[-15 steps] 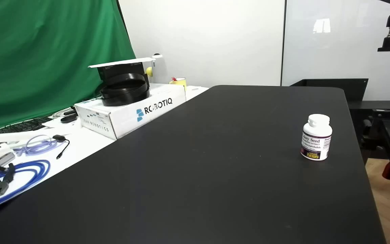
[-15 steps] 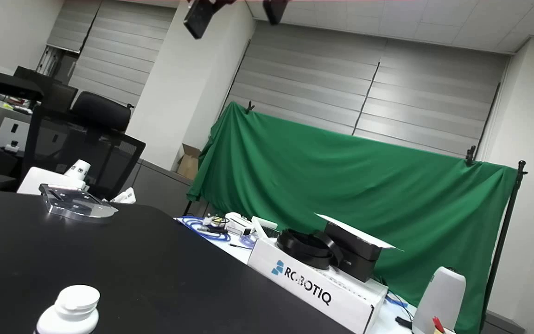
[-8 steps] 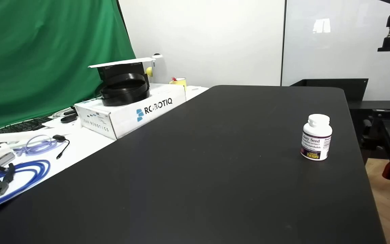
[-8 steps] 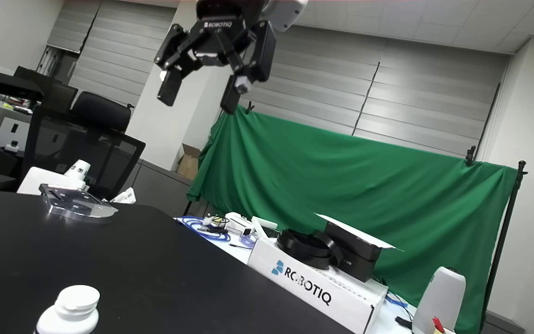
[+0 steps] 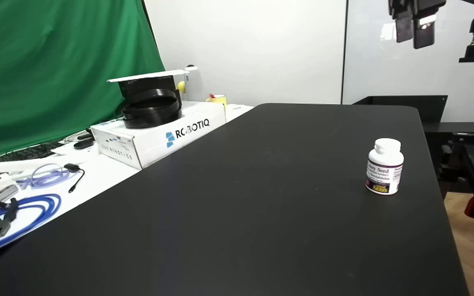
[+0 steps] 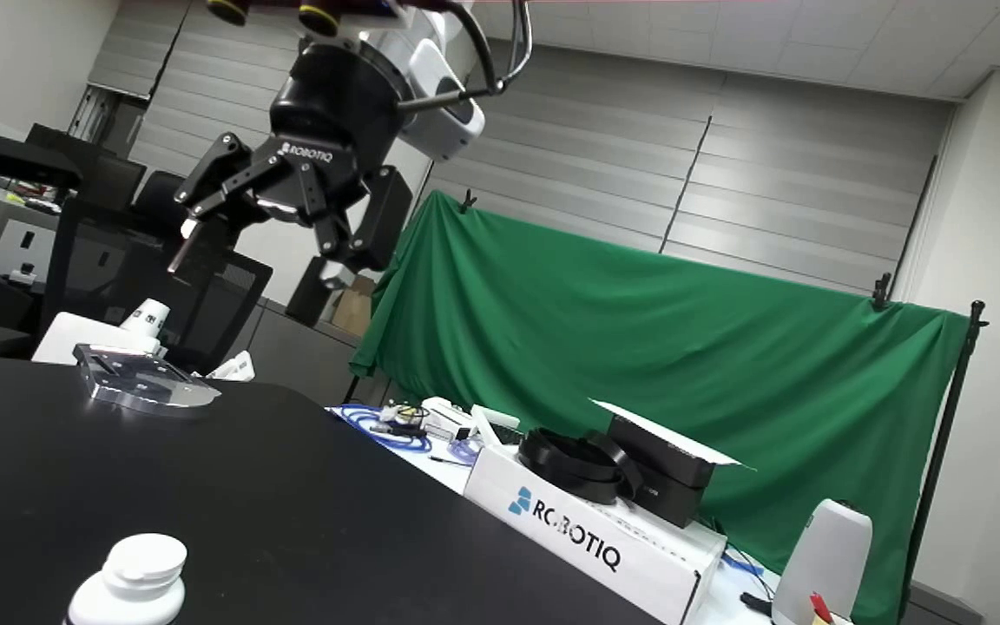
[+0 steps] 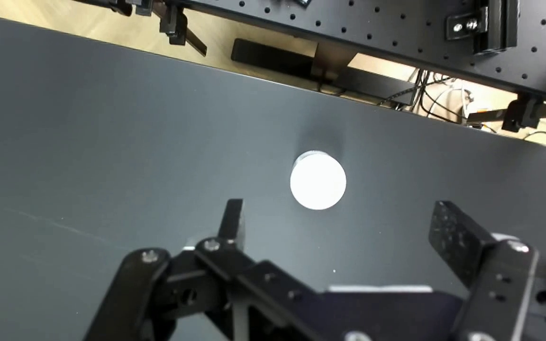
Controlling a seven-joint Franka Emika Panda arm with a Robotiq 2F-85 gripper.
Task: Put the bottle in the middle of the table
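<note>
A matte black, rectangular surface stretches before a white panelled wall. Below the black two-fingered end effector, well apart from it, stands a small white plastic bottle, upright, round-shouldered and capped in white, its label pale with dark edges and yellow lettering near the base. The end effector's fingers are spread wide apart.

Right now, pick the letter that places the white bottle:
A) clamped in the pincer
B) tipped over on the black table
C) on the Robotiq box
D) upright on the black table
D: the bottle stands cap up on the table, and the pincer hangs open higher up.
</note>
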